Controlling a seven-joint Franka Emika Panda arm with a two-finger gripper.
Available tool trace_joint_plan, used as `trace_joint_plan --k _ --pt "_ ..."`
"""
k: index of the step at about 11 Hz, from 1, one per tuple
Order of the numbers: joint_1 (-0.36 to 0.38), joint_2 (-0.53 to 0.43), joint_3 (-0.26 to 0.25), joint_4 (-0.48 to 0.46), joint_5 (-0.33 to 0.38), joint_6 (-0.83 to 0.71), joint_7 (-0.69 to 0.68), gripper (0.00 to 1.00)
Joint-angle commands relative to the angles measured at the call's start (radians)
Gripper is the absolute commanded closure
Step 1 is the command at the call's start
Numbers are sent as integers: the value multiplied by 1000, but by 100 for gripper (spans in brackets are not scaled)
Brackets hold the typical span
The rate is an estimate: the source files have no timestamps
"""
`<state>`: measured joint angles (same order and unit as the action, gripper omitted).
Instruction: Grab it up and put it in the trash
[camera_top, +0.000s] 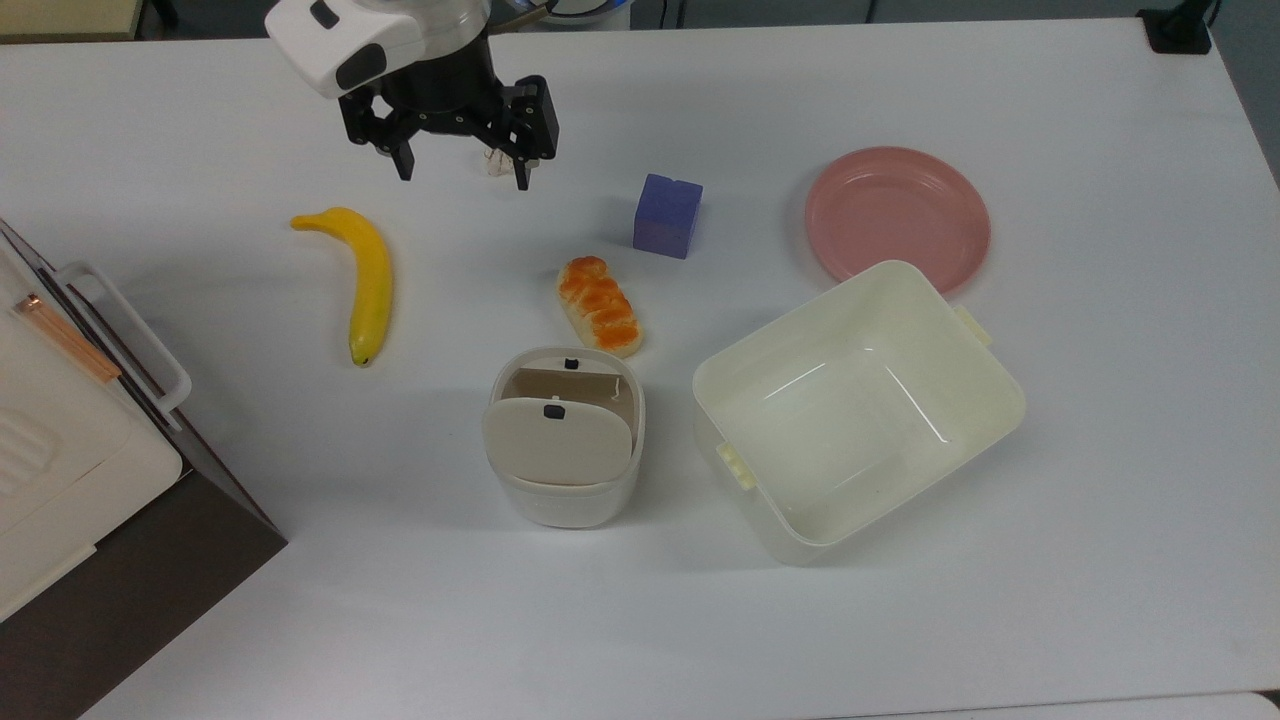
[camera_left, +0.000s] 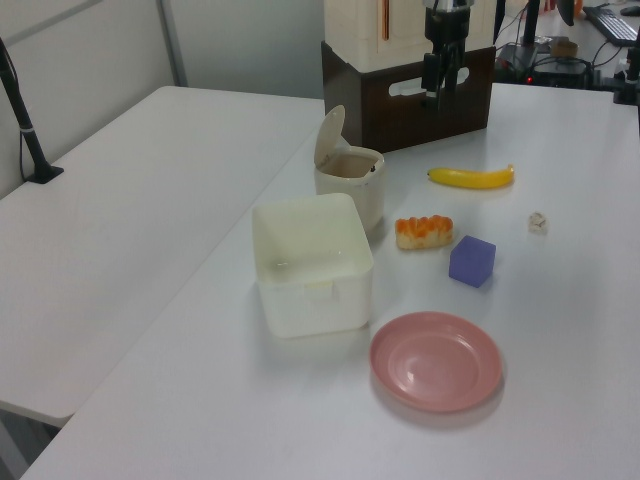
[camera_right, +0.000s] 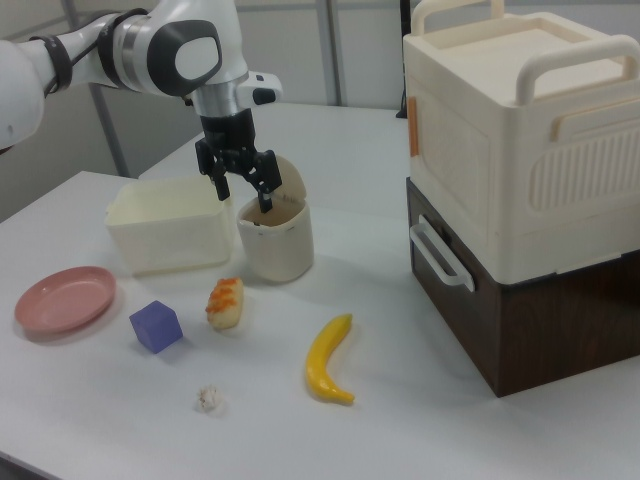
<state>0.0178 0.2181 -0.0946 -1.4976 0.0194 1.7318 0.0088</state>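
In the top view you see the gripper high over the far side of the white table, with its two black fingers spread wide apart and nothing between them. The small wad of paper lies on the table and shows partly just beside one finger. To the top view's left of it lies the banana; the purple-blue cube is to the top view's right. Near the middle stands the white bin with its beige flap lid tilted up, the bread roll just behind it and the cream tub beside it. The pink plate touches the tub's far corner in the picture.

In the left view the wad of paper rests alone on the table, between the banana and the cube, apart from both.

In the right view the gripper hangs in the air in front of the bin, open and empty. The wad of paper lies well below it on the table, near the front edge, beside the cube.
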Motion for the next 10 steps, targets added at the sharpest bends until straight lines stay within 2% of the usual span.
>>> trace_joint_plan --k 1,8,10 --pt "8 -16 -7 -15 -6 9 16 0" --pt "14 4 -4 -18 -6 25 2 0" --pt "20 26 1 -27 -6 26 -51 0"
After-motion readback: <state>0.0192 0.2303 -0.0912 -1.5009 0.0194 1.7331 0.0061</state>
